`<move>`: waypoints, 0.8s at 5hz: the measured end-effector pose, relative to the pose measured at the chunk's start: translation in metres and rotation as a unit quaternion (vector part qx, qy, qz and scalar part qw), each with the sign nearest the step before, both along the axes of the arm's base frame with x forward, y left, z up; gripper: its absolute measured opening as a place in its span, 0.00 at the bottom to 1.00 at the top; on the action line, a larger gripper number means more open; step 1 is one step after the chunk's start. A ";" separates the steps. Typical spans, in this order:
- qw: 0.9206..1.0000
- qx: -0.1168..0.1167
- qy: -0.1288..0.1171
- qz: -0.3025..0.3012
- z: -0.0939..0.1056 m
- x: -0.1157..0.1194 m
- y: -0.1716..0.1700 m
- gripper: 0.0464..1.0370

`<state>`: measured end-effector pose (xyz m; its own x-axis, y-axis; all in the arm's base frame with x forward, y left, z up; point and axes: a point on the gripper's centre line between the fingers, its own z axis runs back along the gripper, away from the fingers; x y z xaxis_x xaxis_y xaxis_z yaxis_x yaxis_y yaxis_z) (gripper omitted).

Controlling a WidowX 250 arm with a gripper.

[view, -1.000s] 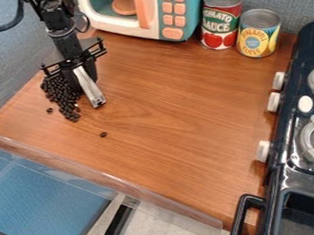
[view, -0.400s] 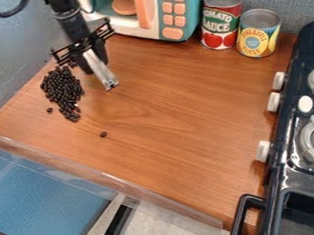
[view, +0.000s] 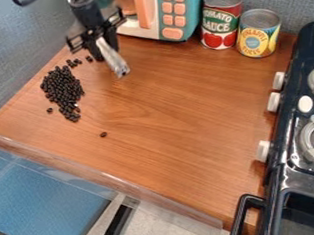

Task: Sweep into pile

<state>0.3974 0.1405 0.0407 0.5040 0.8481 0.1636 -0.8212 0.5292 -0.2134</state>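
Observation:
The black gripper (view: 105,48) hangs over the upper left of the counter, shut on a narrow silver tool (view: 114,59) that slants down to the right. Below and left of it, a pile of small dark beans (view: 63,90) lies on the wood, its lower end tapering. A few separate beans (view: 75,62) are just above the pile, left of the gripper. One stray bean (view: 49,110) rests at the pile's lower left, and another bean (view: 103,134) lies by itself farther toward the front edge.
A toy microwave (view: 171,13) stands behind and right of the gripper, with a red can (view: 221,20) and a yellow can (view: 257,35) beside it. The black toy stove (view: 293,161) lines the right side. A clear strip (view: 110,180) borders the counter's front.
Gripper and tool have moved up and to the right, off the top of the pile. The few separate beans above the pile have come into view where the gripper was.

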 end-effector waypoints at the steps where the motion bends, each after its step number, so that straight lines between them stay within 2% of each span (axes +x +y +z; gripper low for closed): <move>1: 1.000 0.015 0.006 0.011 -0.009 0.009 0.009 0.34; 4: 0.999 0.018 0.009 0.046 -0.015 0.010 0.024 0.34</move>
